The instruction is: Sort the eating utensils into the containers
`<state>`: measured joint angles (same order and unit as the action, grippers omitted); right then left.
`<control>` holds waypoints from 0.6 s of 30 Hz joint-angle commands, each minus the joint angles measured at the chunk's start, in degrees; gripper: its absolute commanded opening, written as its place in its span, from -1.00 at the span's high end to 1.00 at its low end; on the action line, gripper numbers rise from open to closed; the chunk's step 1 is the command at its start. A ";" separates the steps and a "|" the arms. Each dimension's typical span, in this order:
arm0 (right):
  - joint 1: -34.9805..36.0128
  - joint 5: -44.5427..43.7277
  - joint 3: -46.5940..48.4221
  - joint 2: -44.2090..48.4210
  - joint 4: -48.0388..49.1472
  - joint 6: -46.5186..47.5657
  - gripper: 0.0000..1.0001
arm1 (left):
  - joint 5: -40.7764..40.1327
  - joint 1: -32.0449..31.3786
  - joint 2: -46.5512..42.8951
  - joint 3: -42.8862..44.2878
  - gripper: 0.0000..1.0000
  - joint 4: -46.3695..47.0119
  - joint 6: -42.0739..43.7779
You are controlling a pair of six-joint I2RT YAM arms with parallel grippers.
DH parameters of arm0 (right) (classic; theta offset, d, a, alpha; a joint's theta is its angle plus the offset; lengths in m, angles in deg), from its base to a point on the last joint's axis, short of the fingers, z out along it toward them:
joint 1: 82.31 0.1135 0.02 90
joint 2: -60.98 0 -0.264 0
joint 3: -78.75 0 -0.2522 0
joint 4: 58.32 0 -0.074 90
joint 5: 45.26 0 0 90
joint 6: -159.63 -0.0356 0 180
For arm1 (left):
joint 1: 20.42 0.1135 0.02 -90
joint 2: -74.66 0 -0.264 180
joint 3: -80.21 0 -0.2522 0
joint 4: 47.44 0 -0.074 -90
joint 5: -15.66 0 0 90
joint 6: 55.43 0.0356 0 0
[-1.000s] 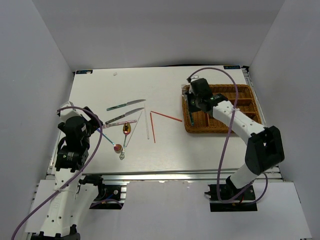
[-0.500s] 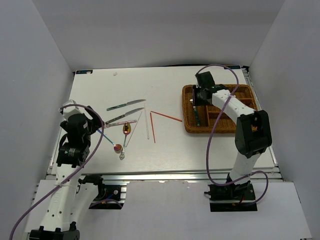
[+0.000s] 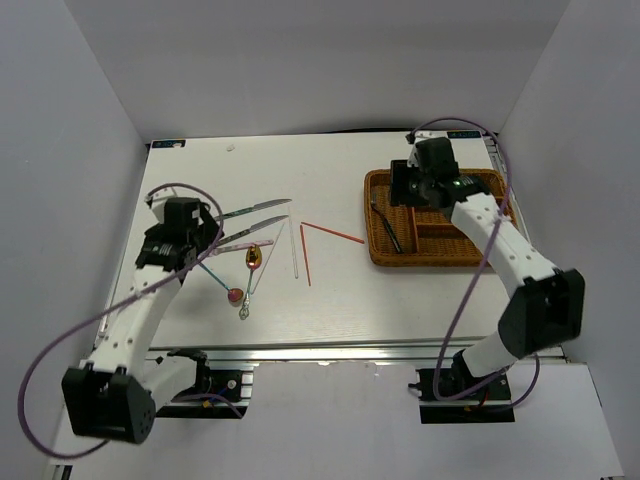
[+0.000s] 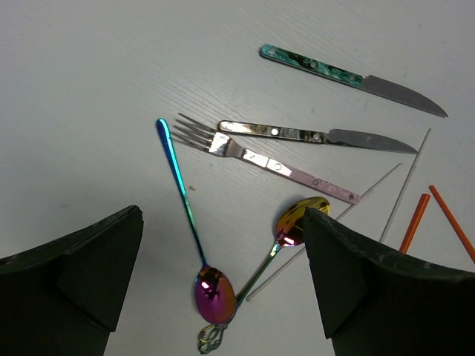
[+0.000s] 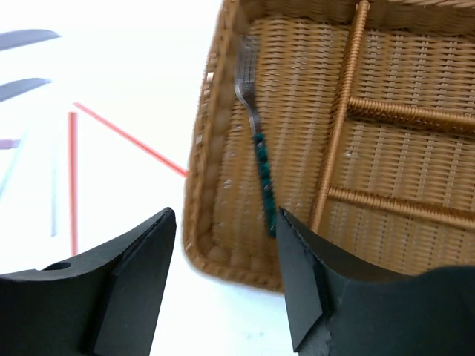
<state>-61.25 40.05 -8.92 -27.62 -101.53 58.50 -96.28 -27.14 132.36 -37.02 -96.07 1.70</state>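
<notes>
Wicker tray (image 5: 200, 185): one fork (image 5: 260, 167) inside

The green-handled fork is laid loose in the long section, beneath the right tool (image 5: 226, 219), spread and empty. The left tool (image 4: 223, 252) is held wide open above cutlery (image 4: 245, 152) on the desk (image 4: 89, 74).

The green-handled fork (image 3: 385, 227) is no longer pinched in the right gripper (image 3: 408, 188) — it now lies loose in the long section of the wicker tray (image 3: 420, 262). The right gripper's jaws have parted, and its arm has swung from over the tray's middle toward its far edge. The left gripper (image 3: 205, 238) has moved out from the table's left edge — it now hovers over the multicoloured spoon (image 4: 214, 294).
</notes>
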 commanded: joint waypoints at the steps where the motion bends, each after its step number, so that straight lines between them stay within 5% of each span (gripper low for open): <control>1: 0.65 3.19 -3.49 5.97 1.24 -0.90 -0.24 | -4.41 -4.07 6.45 5.03 -0.95 -1.60 -5.89; 7: 1.26 3.63 -11.93 11.51 3.08 -1.34 -0.27 | -14.88 -10.42 15.95 9.25 -0.92 -2.83 -23.36; 11: 1.27 4.16 -15.19 13.62 4.05 -1.52 -0.27 | -19.09 -11.12 20.43 11.18 -0.55 -7.38 -39.77; 18: 1.35 6.44 -17.13 14.94 4.84 -0.99 -0.28 | -17.98 -11.65 35.45 19.70 -0.52 -14.16 -50.89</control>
<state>-60.09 44.70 -26.10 -14.79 -99.15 57.62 -112.73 -38.29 163.83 -21.26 -105.38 -40.15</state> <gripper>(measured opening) 0.636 0.763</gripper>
